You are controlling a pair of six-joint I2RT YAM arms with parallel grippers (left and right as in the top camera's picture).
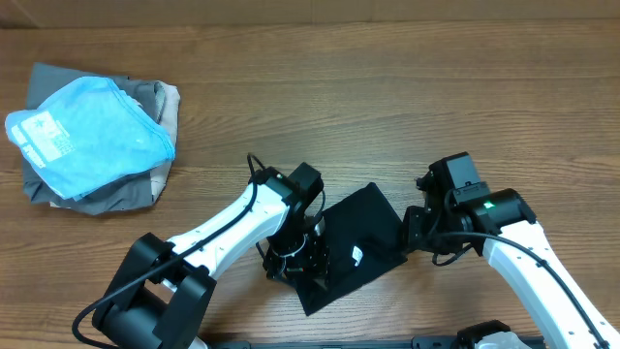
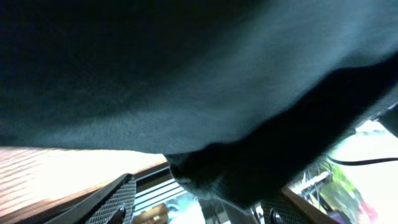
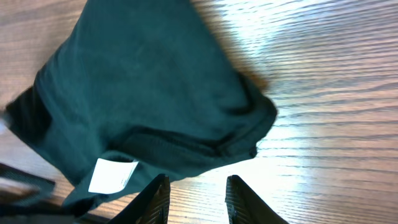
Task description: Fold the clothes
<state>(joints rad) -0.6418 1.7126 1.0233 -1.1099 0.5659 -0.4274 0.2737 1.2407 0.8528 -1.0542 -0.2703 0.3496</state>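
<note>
1. Wooden surface point(image 1: 407, 87): mostly bare. Work is bunched at 6 o'clock, near the front edge.
2. Pile at 10 o'clock: grey garments point(image 1: 126, 189) with a light blue garment point(image 1: 92, 136) on top. It sits well apart from both arms, so it is probably set aside to keep the work area free.
3. Black T-shirt point(image 1: 363, 228): at 6 o'clock between the two arms, folded to a compact rough rectangle turned on the diagonal. Most of it lies flat. The edge at its 9 o'clock rises over the left arm's camera.
4. Left hand point(image 1: 308, 260): at the shirt's 9 o'clock edge, fingers wide, dark cloth sagging between them. I cannot tell if it is grasping the cloth or merely under it. Likely it is there to lift or tuck that edge.
5. Right hand point(image 3: 196, 186): at the shirt's 3 o'clock, released, with bare wood between the fingers. It is just short of the hem, seemingly lined up for a pinch.
6. White tag point(image 3: 112, 175): facing up, near the right hand.
</note>
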